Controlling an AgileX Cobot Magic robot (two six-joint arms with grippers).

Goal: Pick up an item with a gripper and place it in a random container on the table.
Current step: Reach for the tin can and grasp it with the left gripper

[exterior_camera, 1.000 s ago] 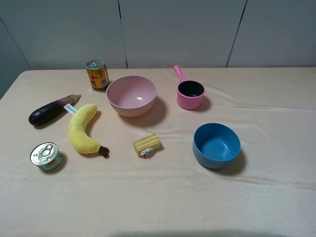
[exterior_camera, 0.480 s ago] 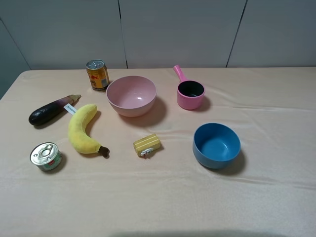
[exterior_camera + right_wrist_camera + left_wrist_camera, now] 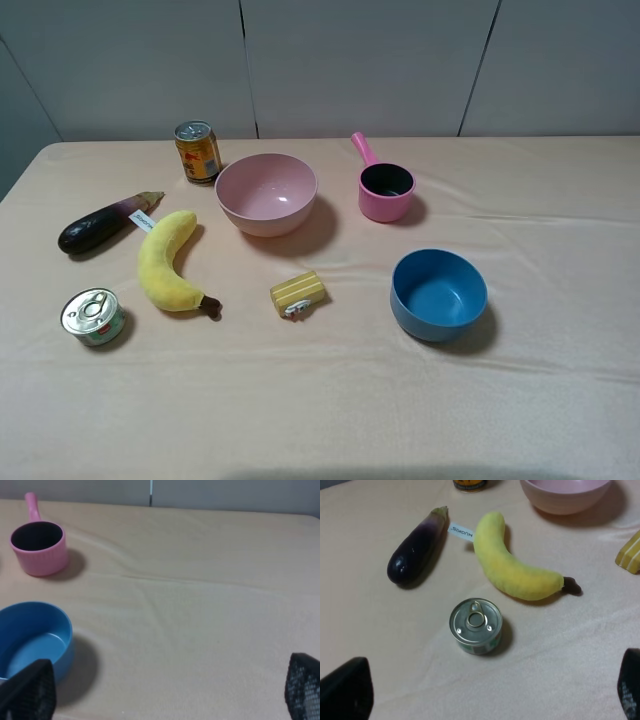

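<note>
The short tin can (image 3: 92, 316) with a silver pull-tab lid and greenish label stands at the table's front left; in the left wrist view the can (image 3: 476, 625) sits upright, free of any grip. My left gripper (image 3: 487, 692) is open, its black fingertips (image 3: 345, 690) wide apart, hovering short of the can. The blue bowl (image 3: 438, 294) sits empty at the right of centre; it also shows in the right wrist view (image 3: 31, 639). My right gripper (image 3: 165, 692) is open and empty over bare cloth beside the bowl. Neither arm shows in the exterior view.
A plush banana (image 3: 167, 261) and an eggplant (image 3: 100, 223) lie just behind the can. An orange-gold drink can (image 3: 197, 151), a pink bowl (image 3: 266, 193) and a small pink handled pot (image 3: 384, 189) stand at the back. A yellow block (image 3: 298, 293) lies mid-table.
</note>
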